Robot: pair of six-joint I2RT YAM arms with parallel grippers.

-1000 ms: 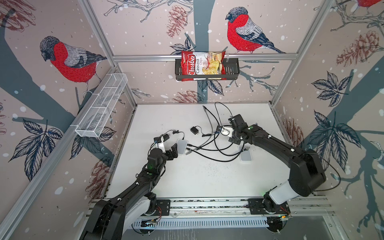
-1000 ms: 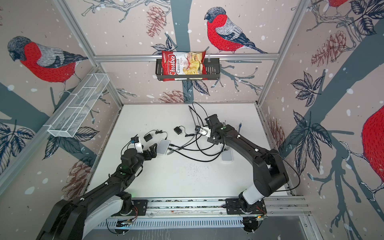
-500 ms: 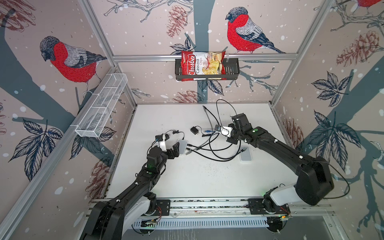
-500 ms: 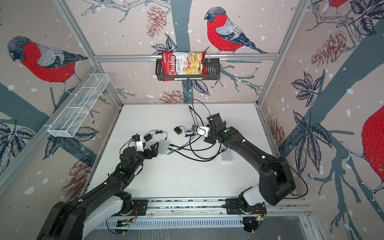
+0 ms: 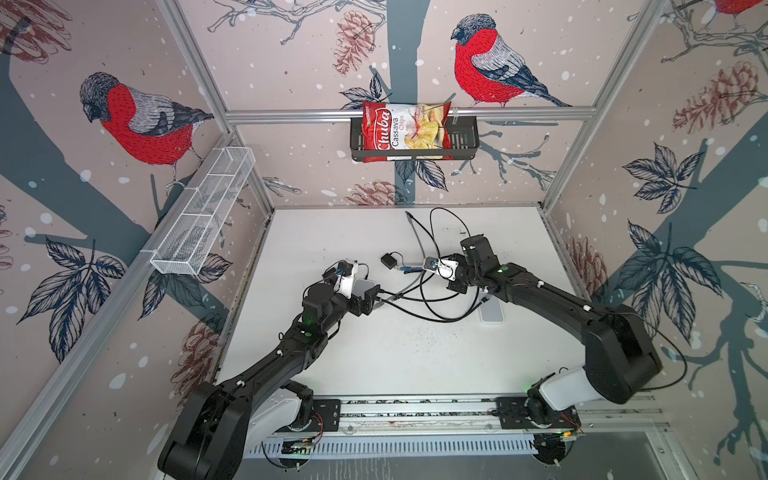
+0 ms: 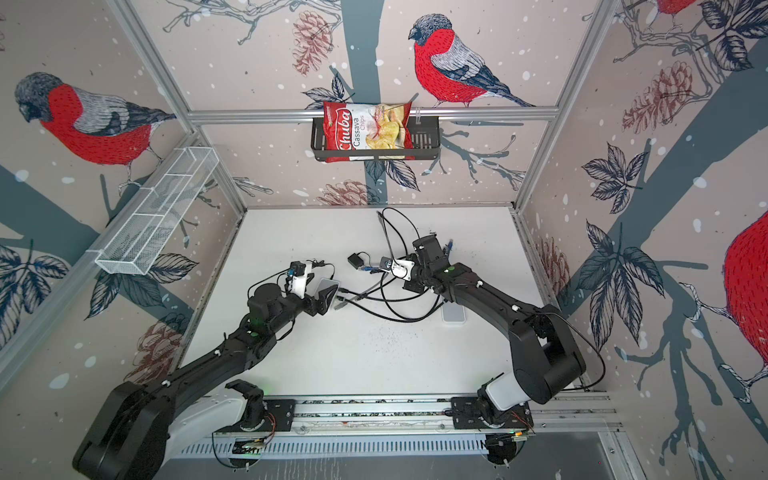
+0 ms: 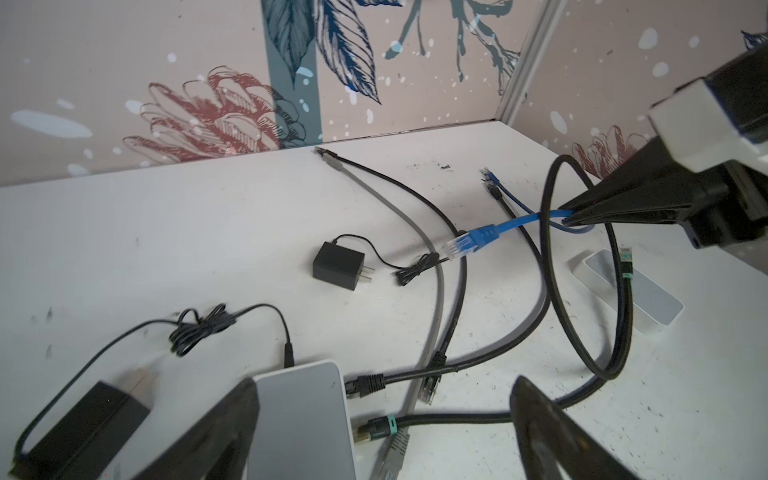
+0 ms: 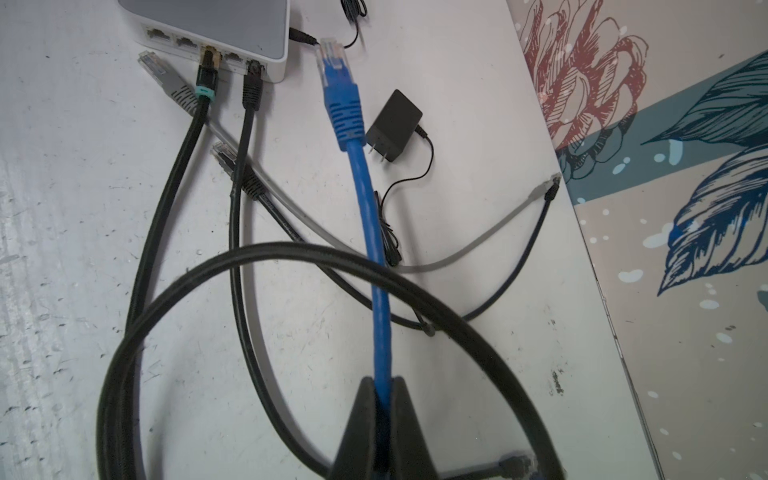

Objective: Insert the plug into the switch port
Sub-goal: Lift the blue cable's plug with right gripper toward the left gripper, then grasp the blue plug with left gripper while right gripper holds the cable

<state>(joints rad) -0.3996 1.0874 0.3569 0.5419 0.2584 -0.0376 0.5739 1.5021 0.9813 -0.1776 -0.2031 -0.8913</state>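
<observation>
The white switch (image 5: 365, 286) (image 6: 328, 286) lies left of the table's middle, its port row facing right. In the right wrist view the switch (image 8: 216, 20) has a teal-banded black plug (image 8: 205, 70) and a plain black plug (image 8: 253, 81) in two ports. My left gripper (image 7: 386, 382) (image 5: 370, 297) is open in the air, well above the switch. One finger overlaps its edge and the other stands clear past the cables. My right gripper (image 8: 382, 380) (image 5: 430, 265) is shut on the blue cable. Its blue plug (image 8: 334, 62) (image 7: 469, 243) hangs above the table, pointing toward the switch.
A black power adapter (image 5: 388, 261) lies behind the blue plug. A second white box (image 5: 491, 311) sits under the right arm. Loose grey and black cables (image 5: 419, 297) loop between the arms. A chips bag (image 5: 405, 131) fills a back-wall basket, and a wire basket (image 5: 203, 218) hangs left.
My right gripper has carried the blue cable left, bringing its plug closer to the switch. The left arm has risen and moved right.
</observation>
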